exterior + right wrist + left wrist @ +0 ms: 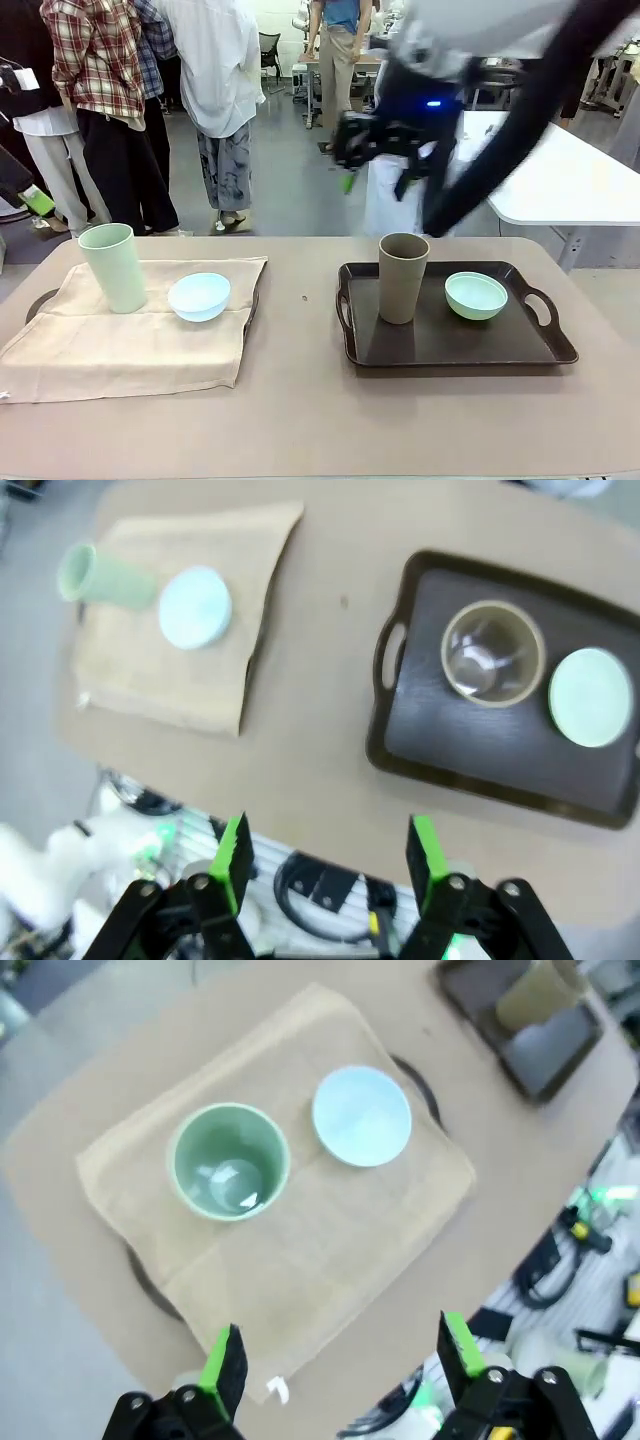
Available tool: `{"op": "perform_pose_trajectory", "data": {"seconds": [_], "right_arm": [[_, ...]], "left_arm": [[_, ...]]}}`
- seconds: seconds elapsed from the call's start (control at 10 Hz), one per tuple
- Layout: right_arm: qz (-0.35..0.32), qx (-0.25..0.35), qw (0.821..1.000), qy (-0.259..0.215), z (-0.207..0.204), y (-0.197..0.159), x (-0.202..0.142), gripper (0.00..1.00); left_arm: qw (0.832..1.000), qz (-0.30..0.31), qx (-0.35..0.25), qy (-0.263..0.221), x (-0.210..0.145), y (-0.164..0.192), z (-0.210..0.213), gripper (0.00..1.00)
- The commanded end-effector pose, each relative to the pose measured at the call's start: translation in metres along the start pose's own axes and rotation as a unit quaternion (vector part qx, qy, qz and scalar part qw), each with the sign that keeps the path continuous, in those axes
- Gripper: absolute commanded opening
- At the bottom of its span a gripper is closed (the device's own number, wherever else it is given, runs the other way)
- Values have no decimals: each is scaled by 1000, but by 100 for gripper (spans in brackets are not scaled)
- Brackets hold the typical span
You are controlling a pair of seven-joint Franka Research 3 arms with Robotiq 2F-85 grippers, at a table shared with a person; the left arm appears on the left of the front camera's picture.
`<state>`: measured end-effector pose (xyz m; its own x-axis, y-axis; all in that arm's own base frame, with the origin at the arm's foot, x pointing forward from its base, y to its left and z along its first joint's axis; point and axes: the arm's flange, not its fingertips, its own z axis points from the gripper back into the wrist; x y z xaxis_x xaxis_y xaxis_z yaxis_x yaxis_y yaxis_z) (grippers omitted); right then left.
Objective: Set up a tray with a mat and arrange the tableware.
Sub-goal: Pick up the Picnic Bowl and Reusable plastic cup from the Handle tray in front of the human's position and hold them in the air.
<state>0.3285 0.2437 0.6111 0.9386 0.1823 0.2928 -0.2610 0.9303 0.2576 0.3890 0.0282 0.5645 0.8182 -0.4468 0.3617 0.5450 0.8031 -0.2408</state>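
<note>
Bare brown worktop (320,430) sat nearest, then beige cloth mat (130,345) on robot's left side, dark rim of a covered tray (36,303) peeping out under it. Tall pale green handleless tumbler (113,267) and small light blue round bowl (199,296) stood on mat, just beside each other, apart. Right side: dark brown rectangular handled tray (450,345), no mat, carried tall brown handleless tumbler (403,278), upright, and small mint green round bowl (476,295), near it, not touching.

Left tool (340,1345) hung high over mat, jaws wide, empty. Right tool (328,835) hung high above worktop's right side, jaws apart, nothing held.

Likely step: clear bare tray so a mat can go in, brown tumbler first. To do it well: drop straight down over tumbler, centre it between pads, close on the body, lift vertical. Tall cup probably tips easily. Come in on side away from mint bowl to avoid knocking it.
</note>
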Motion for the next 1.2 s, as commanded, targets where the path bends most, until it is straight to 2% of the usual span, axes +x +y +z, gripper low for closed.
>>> {"op": "perform_pose_trajectory", "data": {"seconds": [0.0,0.1,0.2,0.3,0.8,0.9,1.0,1.1], "right_arm": [[47,42,998,6,12,-56,-36,80],[27,49,998,0,19,-84,-45,80],[-46,44,998,-14,20,-103,-44,80],[32,36,999,-3,20,-62,-32,80],[36,22,999,-3,20,-62,-40,80],[28,85,996,19,20,-80,-29,80],[6,125,992,22,24,-113,-29,80],[-24,156,987,26,29,-142,-32,80]], "left_arm": [[997,71,-12,-26,-4,15,13,100],[995,88,-10,-39,-8,20,19,100],[996,75,-5,-40,-9,19,22,100],[998,67,-7,-22,-11,22,13,100],[998,67,-7,-22,-11,22,13,100],[997,69,-7,-24,-11,22,15,100],[986,161,-39,-6,-14,42,15,100],[977,201,-72,0,-22,54,24,100]]}}
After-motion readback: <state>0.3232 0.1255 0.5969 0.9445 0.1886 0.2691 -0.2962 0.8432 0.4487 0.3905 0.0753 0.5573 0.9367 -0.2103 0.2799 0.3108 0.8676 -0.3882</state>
